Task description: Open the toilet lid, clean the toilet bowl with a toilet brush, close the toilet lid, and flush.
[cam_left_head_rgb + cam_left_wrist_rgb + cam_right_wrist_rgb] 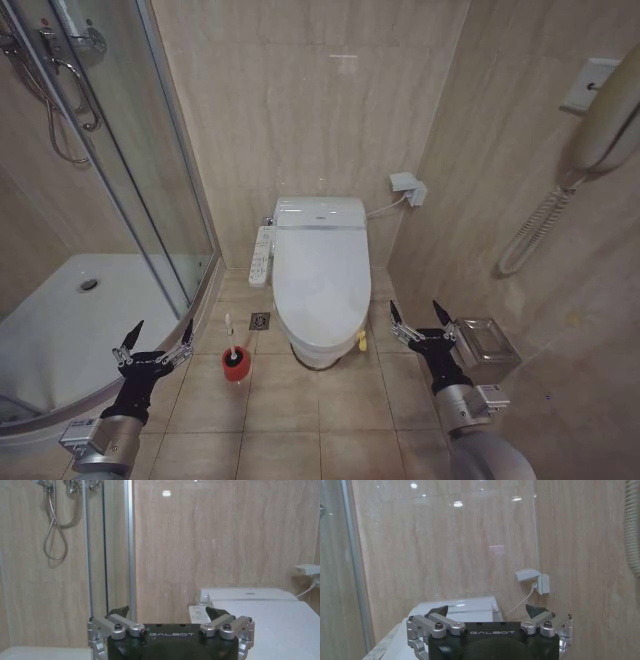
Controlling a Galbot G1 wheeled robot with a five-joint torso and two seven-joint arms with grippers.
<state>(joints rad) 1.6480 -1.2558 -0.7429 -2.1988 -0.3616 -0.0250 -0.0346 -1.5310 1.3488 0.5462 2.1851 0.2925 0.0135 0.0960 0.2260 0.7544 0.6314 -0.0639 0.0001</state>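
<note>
Both arms hang low, fingers spread wide and empty. The toilet lid [322,268] lies shut between them, ahead of the left gripper [153,343] and right gripper [421,319]. The toilet brush [235,357] stands in its red holder just beside the left gripper.

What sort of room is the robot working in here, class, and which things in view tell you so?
Most likely a small tiled bathroom: a toilet with the toilet lid shut, a glass shower enclosure on the robot's left, and the toilet brush in its red holder on the floor.
</note>
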